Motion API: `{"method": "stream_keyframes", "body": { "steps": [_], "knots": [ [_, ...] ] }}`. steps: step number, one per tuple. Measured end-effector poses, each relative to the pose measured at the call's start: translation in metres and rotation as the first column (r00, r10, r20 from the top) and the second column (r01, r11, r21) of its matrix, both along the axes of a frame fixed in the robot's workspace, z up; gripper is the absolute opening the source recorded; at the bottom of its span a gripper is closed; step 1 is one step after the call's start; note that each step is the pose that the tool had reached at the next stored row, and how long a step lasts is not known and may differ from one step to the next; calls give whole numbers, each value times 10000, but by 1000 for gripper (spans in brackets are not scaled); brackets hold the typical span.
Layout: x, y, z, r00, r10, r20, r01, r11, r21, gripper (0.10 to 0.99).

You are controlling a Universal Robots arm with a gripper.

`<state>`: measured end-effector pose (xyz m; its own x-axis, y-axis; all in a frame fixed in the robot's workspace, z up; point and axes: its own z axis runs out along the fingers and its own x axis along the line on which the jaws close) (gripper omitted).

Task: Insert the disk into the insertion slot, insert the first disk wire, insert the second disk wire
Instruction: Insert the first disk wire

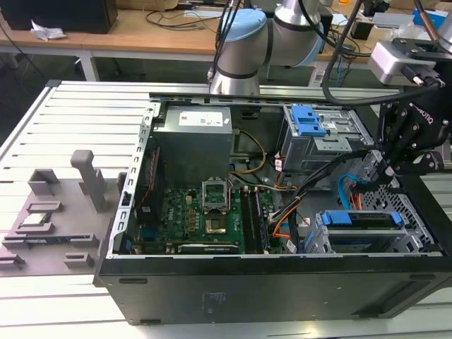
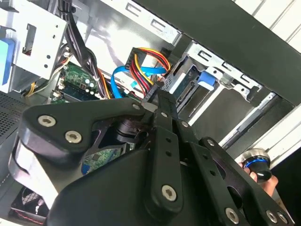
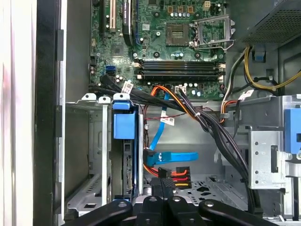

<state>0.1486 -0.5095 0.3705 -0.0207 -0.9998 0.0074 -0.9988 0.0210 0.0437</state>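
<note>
Down inside the open computer case, the gripper (image 3: 162, 189), jaws narrow and pinched on the small black plug of the orange-red wires (image 3: 178, 174). Just past the jaws, almost touching that plug, the blue flat cable (image 3: 176, 157), bent in a loop; cannot tell if its end is plugged in. Close on one side of the jaws, the disk (image 3: 124, 127) in its blue frame, already sitting on edge in the cage (image 3: 87, 150), one edge near the plug. On the other side, a fat bunch of black cables (image 3: 221, 136) slanting across, and past them a taller grey box (image 3: 268, 150) with a blue tab. Farther ahead of the jaws, the green board (image 3: 178, 47) with long black slots. Not much open room: just a gap between the disk and the black cables, with the holey metal floor (image 3: 211, 188) under it. Beyond the cage, the black wall of the case (image 3: 47, 117), a hard edge well apart from the jaws.
</note>
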Motion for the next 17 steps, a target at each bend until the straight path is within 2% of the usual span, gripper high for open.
{"method": "stream_keyframes", "body": {
  "steps": [6, 9, 14, 17],
  "knots": [
    [0, 0, -2, 10000, 0, 0, 0, 10000, 1, 114],
    [0, 0, -3, 10000, 1, 1, -1, 10000, 1, 302],
    [-4, 37, -76, 10000, 2, 1, -2, 9999, -124, 302],
    [-19, 61, -114, 10000, 0, 0, 0, 9999, -145, 302]
  ]
}}
